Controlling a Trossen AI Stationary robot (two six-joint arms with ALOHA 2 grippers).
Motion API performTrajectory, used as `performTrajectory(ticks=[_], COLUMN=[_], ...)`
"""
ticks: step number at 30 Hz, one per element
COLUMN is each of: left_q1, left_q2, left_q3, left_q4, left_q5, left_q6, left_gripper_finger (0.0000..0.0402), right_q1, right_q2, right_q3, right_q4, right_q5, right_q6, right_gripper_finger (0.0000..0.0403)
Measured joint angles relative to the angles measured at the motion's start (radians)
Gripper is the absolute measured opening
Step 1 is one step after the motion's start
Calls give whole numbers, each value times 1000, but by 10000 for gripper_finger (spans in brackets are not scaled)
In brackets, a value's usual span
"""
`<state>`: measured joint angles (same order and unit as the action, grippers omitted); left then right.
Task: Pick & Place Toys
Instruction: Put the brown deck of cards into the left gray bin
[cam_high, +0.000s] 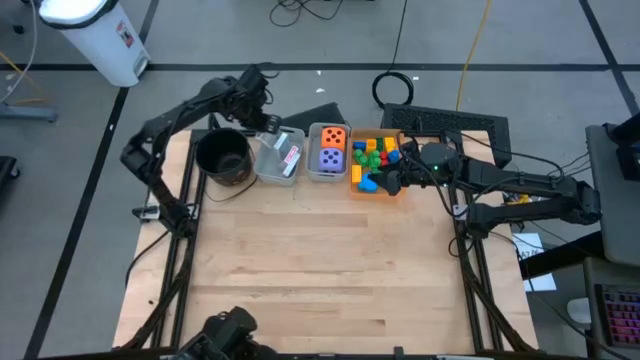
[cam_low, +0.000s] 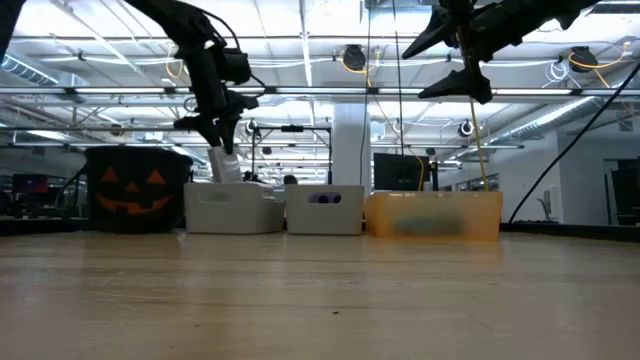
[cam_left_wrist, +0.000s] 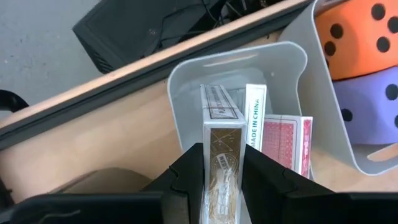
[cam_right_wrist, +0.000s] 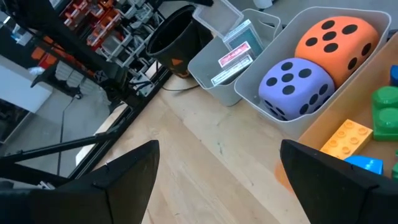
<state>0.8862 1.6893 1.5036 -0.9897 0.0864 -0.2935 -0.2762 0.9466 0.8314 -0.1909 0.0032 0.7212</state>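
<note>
Near the top of the high view, four containers stand in a row along the far edge of the wooden bench (cam_high: 320, 270). From left to right they are a black pot (cam_high: 224, 156), a first grey bin (cam_high: 280, 155), a second grey bin (cam_high: 331, 152) and an orange bin (cam_high: 378, 164). The first grey bin holds boxes of cards, and the left wrist view shows three of them standing on end. The left claw (cam_left_wrist: 222, 177) is clamped on one card box (cam_left_wrist: 224, 146), which has a gold pattern. Beside it is a white box (cam_left_wrist: 255, 118) and a red-backed box (cam_left_wrist: 287, 142). The second grey bin holds two foam dice, an orange die (cam_high: 334, 137) above a purple die (cam_high: 331, 159). The orange bin holds many small plastic blocks (cam_high: 374, 158) in green, yellow, blue and red, too many to count. The right claw (cam_high: 392, 183) hangs over the right edge of that bin with its fingers wide apart and nothing between them. The low view shows a pumpkin face on the pot (cam_low: 137, 190), which the high view does not show. It hides what lies inside the bins. The right wrist view shows the two dice close up, and a yellow block (cam_right_wrist: 348, 138) and a green block (cam_right_wrist: 385, 102) at the right edge.
</note>
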Motion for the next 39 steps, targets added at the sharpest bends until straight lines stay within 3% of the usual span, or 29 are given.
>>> performTrajectory(ticks=[14, 39], left_q1=[-58, -91], left_q2=[69, 171], left_q3=[0, 0], left_q4=[80, 74], left_q5=[24, -79], left_q6=[-77, -56], left_gripper_finger=[97, 97], right_q1=[0, 1], right_q2=[0, 0], right_q3=[0, 0], right_q4=[-8, -9], right_q5=[2, -5], right_q6=[0, 27], right_gripper_finger=[325, 325])
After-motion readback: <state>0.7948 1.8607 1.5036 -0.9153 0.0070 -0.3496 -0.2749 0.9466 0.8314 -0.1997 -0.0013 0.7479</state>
